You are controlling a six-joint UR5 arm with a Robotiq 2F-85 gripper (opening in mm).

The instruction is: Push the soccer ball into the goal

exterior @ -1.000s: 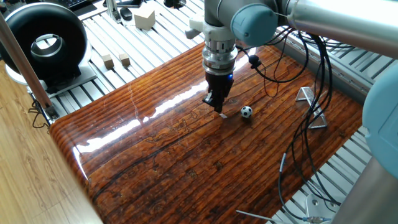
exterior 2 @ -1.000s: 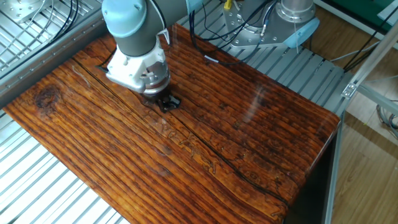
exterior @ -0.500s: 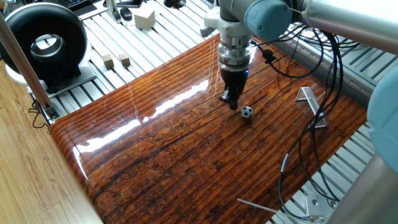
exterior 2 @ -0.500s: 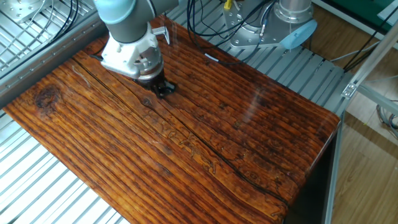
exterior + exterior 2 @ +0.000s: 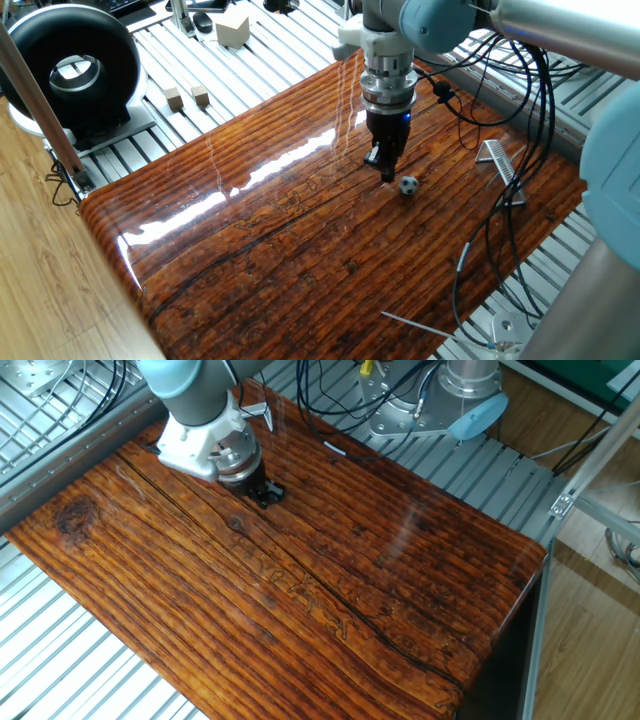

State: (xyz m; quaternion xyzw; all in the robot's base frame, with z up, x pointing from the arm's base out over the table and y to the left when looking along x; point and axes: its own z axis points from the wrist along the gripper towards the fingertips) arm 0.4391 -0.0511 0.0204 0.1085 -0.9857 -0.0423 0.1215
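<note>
Right of centre in one fixed view, the gripper (image 5: 386, 170), fingers pressed together around nothing, stands low on the table (image 5: 280, 240) just left of the soccer ball (image 5: 408, 185), seemingly to nudge it toward the goal (image 5: 500, 168) at right.

Soccer ball (image 5: 408, 185), goal (image 5: 500, 168) hidden behind arm in other fixed view; gripper (image 5: 386, 170) gap unreadable.

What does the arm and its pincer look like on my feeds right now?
The silver-grey tube arm has pale blue joint caps. A ribbed metal wrist carries a small blue light above the narrow black pincer. Black cables loop off the arm. From the other fixed view the wrist shows a white flange.
</note>
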